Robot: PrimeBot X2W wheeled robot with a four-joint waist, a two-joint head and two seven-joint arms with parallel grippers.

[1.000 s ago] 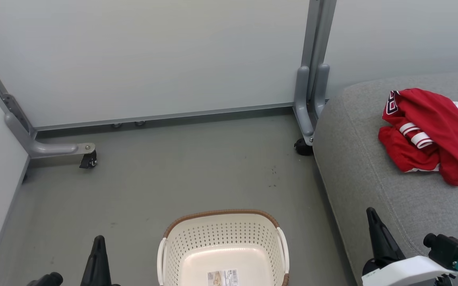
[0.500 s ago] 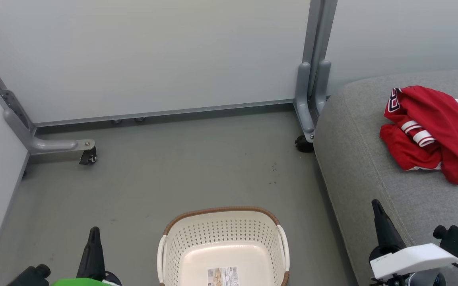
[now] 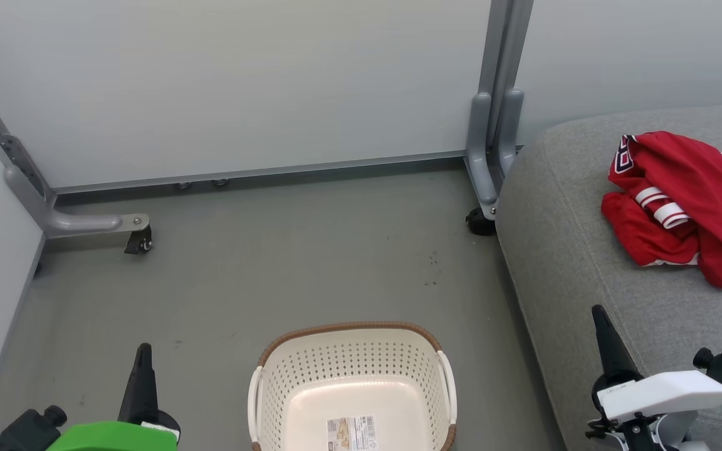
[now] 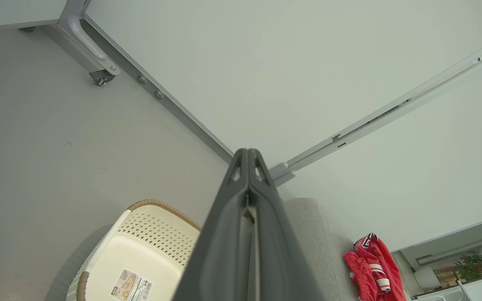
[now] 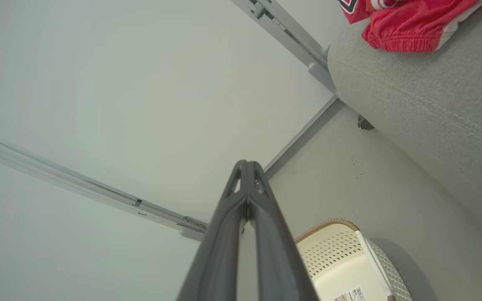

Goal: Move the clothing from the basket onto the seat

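Note:
The red clothing (image 3: 680,203) with white stripe trim lies bunched on the grey seat (image 3: 580,275) at the right; it also shows as the clothing (image 4: 370,267) and the clothing (image 5: 408,21). The cream perforated basket (image 3: 351,357) with a brown rim stands on the floor at the bottom centre, holding nothing but a label sticker on its floor. My left gripper (image 3: 142,351) is shut, left of the basket. My right gripper (image 3: 599,313) is shut, over the seat's front edge. The wrist views show both pairs of fingers (image 4: 247,156) (image 5: 246,165) pressed together with nothing held.
Pale partition panels stand behind, on grey metal feet with castors (image 3: 138,241) (image 3: 479,222). The grey floor (image 3: 286,263) lies between the panels and the basket. The seat's rounded corner (image 3: 524,188) comes close to the right partition foot.
The head view has shifted slightly, so basket and seat sit a little higher. Both grippers have moved further into view from the bottom edge; a green forearm now shows at the lower left.

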